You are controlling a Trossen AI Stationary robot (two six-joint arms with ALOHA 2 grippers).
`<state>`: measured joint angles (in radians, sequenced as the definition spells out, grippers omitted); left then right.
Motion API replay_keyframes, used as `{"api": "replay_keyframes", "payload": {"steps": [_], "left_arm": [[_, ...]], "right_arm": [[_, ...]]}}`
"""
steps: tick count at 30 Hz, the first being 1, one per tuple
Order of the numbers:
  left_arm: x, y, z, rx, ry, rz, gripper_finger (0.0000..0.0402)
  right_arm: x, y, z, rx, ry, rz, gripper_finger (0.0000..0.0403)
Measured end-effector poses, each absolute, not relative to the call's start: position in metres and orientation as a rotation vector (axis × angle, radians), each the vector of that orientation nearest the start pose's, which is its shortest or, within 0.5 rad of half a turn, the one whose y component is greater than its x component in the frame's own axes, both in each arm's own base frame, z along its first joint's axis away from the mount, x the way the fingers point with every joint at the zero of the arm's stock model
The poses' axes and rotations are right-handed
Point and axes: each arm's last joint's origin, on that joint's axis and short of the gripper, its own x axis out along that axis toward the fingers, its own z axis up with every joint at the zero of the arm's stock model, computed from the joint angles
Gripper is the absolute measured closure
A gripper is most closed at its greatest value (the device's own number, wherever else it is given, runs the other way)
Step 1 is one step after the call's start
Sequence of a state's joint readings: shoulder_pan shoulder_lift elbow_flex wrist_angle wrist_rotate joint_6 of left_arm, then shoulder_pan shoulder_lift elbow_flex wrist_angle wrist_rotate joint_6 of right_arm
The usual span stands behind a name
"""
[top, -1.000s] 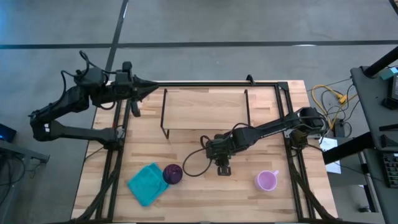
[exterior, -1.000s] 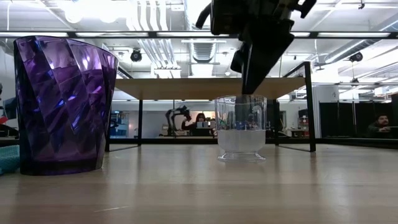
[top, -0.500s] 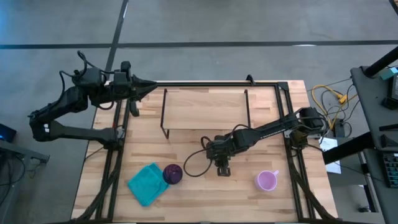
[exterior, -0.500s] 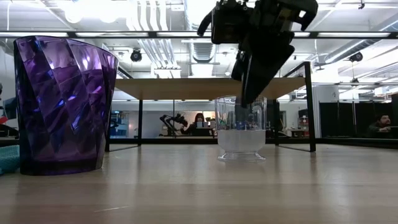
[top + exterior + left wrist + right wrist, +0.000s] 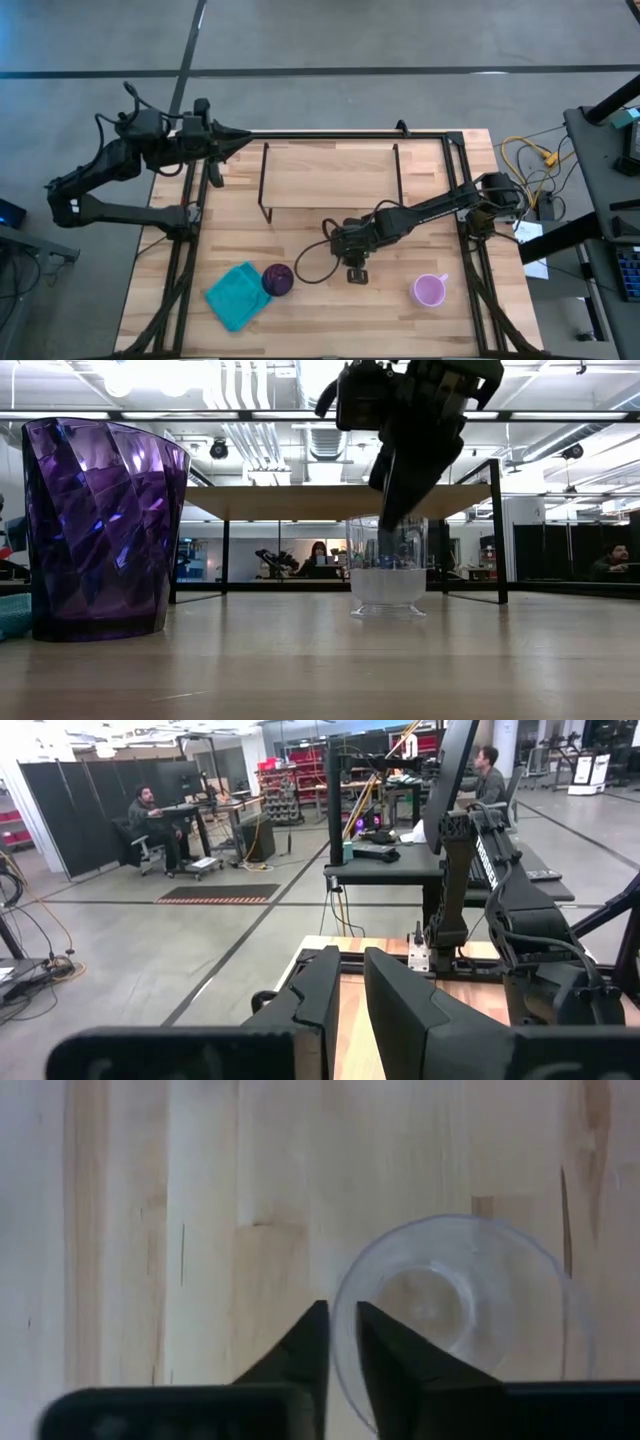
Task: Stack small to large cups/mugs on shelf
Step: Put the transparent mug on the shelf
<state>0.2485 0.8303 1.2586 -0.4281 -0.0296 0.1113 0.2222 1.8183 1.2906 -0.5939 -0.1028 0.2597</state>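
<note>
While at the surface's [image 5: 330, 320] middle: right tool [image 5: 357, 270] directly over the glass [image 5: 387, 565], fingers nearly closed astride its rim, 1 inside, 1 outside. Purple cup [image 5: 278, 279] touching a teal cloth [image 5: 238, 294] off to one side; pink mug [image 5: 429, 291] opposite. Shelf [image 5: 330, 172] behind, bare. Left tool [image 5: 237, 140] parked closed at the far corner.

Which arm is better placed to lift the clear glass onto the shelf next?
The right. Its hand is already down at the clear glass, fingers nearly shut astride the rim. The left hand waits at the table's far left corner, beyond the shelf.
</note>
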Motion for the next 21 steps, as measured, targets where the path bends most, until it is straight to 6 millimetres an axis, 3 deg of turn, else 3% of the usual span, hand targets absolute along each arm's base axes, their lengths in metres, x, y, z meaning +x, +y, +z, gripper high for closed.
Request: {"api": "replay_keyframes", "payload": {"steps": [3,9,15,21], "left_arm": [[0.132,0.034,0.455,0.111,0.015,0.278,0.0366],[0.132,0.034,0.455,0.111,0.014,0.278,0.0366],[0.133,0.035,0.452,0.109,0.034,0.277,0.0366],[0.138,0.035,0.446,0.101,0.087,0.249,0.0366]], "right_arm": [[0.358,0.084,0.199,0.164,1.156,0.139,0.0389],[0.361,0.085,0.207,0.182,1.14,0.132,0.0394],[0.371,0.087,0.246,0.179,1.064,0.157,0.0395],[0.374,0.088,0.299,0.091,1.027,0.214,0.0395]]}}
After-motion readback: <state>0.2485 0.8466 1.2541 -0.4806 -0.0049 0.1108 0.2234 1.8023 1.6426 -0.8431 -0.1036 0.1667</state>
